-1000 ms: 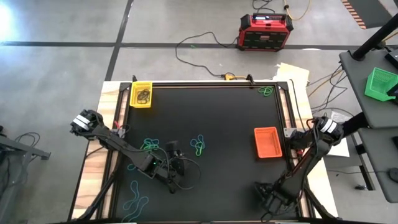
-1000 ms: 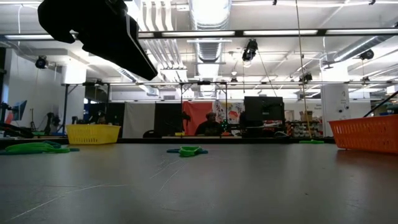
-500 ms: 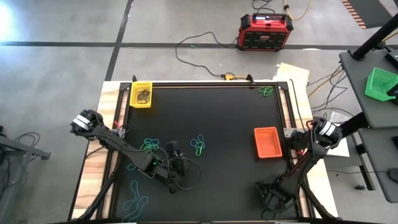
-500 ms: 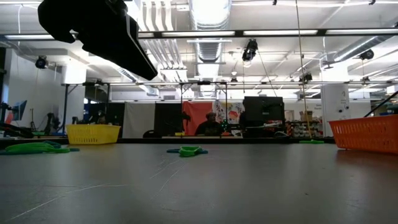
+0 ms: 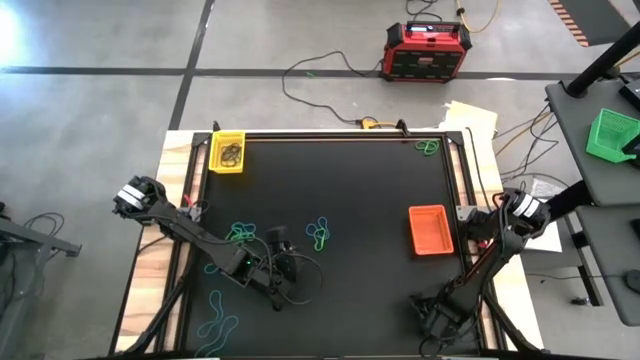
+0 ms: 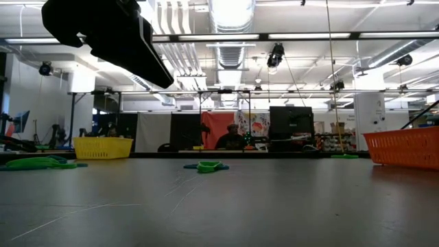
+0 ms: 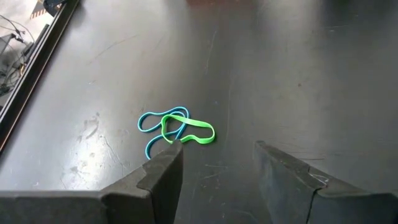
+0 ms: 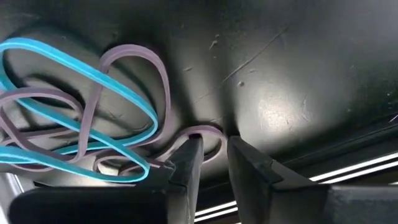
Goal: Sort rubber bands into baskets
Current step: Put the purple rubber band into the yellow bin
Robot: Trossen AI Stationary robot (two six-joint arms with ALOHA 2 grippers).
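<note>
Yellow basket (image 5: 228, 152), orange basket (image 5: 431, 229), green basket (image 5: 612, 133); rubber bands (image 8: 81, 118) blue and seemingly purple on the black table (image 5: 350, 190).

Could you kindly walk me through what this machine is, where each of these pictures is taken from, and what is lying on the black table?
These are two dark robot arms at a black table, each ending in a two-finger pincer. One picture looks straight down from above, one looks level across the tabletop, and one camera sits on each wrist.

From above, the left pincer hovers near the table's front with its fingers apart. Its wrist camera shows a green and blue rubber band tangle just ahead of it.

The right pincer is down at the front right corner. Its wrist camera shows its fingers nearly together at a purple rubber band tangled with a blue one; whether it grips is unclear.

A yellow basket and an orange basket stand on the table. A green basket sits on a side bench.
</note>
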